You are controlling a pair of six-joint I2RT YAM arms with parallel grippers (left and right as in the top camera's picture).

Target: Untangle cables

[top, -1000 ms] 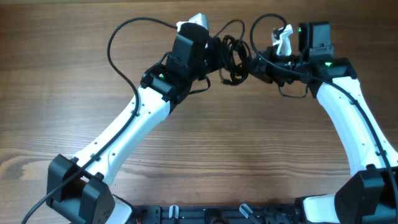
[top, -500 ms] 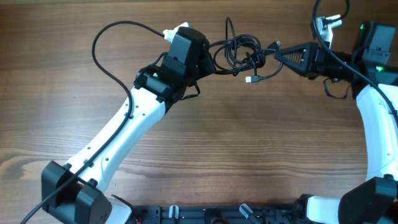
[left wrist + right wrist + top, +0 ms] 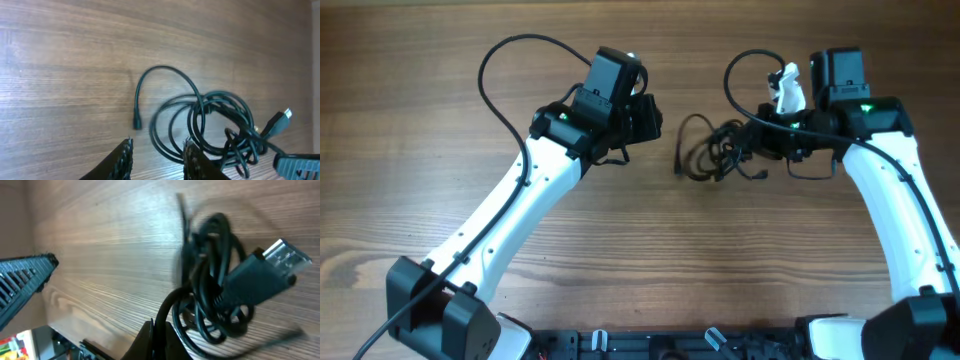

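Half a second earlier the cables point(image 3: 705, 160) had been stretched in the air. Now we saw the left pincer point(image 3: 156, 156) parted, empty and backed off, while the right pincer point(image 3: 748, 146) stayed clamped on the bundle hanging above the bench point(image 3: 670, 250). We judged the knot barely loosened.

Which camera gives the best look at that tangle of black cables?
Left wrist view: the cables show sharp, loops clear. Overhead gives a small dark clump; right wrist, a blurry close-up with one plug.
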